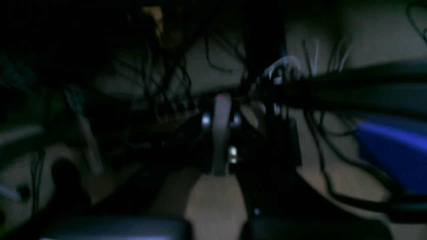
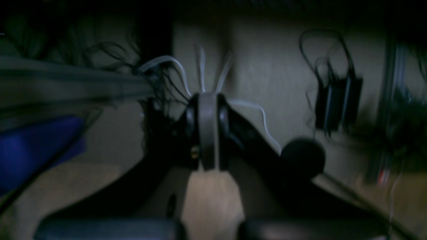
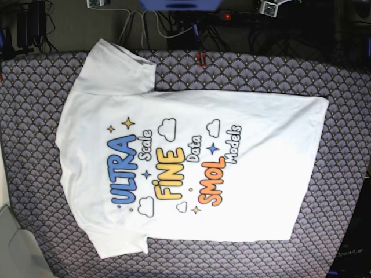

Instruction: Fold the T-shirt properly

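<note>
**Shirt flat on the patterned surface, both grippers off it**

Base view, near edge first: one T-shirt [image 3: 191,168], white, spread flat and printed side up on a surface covered in purple-grey scallop-pattern cloth [image 3: 342,145]. It lies sideways in the frame: collar end and both sleeves toward frame left, hem toward frame right. One sleeve points to the bottom edge, the other to the top. Print reads in three coloured words: blue "ULTRA", yellow "FINE", orange "SMOL", with smaller white script between them, plus clouds and stars. The fabric looks smooth, with no fold in it.

Only the tips of both grippers show in the base view, at the top edge; no arm lies over the shirt. Beyond the far edge of the cloth: dark floor, tangled cables [image 3: 174,26], a blue object [image 3: 179,3] at the top edge.

Left wrist view, dark and blurred: left gripper [image 1: 222,133] seen end-on, its fingers drawn together with no gap I can make out, nothing between them. Behind it, pale floor, black cables and a blue shape at right. No shirt in this view.

Right wrist view, equally dim: right gripper [image 2: 208,130] likewise closed up on nothing, over pale floor. White cables rise behind it; a black box [image 2: 337,100] with leads sits further back.
</note>
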Robot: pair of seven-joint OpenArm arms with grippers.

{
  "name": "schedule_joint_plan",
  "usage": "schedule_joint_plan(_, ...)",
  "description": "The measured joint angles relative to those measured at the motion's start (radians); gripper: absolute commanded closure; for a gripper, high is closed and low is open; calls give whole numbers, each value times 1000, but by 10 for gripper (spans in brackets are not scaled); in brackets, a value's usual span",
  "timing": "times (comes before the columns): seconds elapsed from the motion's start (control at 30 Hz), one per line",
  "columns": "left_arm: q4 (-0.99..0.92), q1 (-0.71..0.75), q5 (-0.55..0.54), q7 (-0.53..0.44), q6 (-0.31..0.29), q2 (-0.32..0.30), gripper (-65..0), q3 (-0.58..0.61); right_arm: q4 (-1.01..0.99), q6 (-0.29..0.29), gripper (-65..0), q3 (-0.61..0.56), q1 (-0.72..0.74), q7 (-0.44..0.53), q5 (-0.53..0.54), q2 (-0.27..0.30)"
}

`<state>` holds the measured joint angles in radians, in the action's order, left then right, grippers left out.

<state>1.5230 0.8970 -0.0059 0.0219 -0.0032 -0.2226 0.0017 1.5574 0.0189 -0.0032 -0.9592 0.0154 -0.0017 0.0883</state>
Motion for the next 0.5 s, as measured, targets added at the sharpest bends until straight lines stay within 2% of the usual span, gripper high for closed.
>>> schedule_joint_plan(0.1, 127, 58, 0, 2, -1, -4, -4, -16, 127, -4, 0, 14, -66, -16, 1, 30)
schedule_joint_plan(0.17, 210, 105, 0, 6, -13, 6, -4, -60, 222, -6, 0, 39, -113, -2, 0, 27)
schedule_joint_plan(0.33, 378, 144, 0, 6, 2, 9, -8, -147, 399, -2, 0, 129, -148, -34, 2, 9)
schedule_joint_plan(0.4, 418, 138, 0, 5, -2, 10, -50, -165, 430, 0, -38, 161, -121, -96, 3, -21)
schedule_joint_plan(0.5, 434, 123, -1, 13, -3, 22, -174, -201, 425, 1, -119, 232, -12, -212, 3, -49)
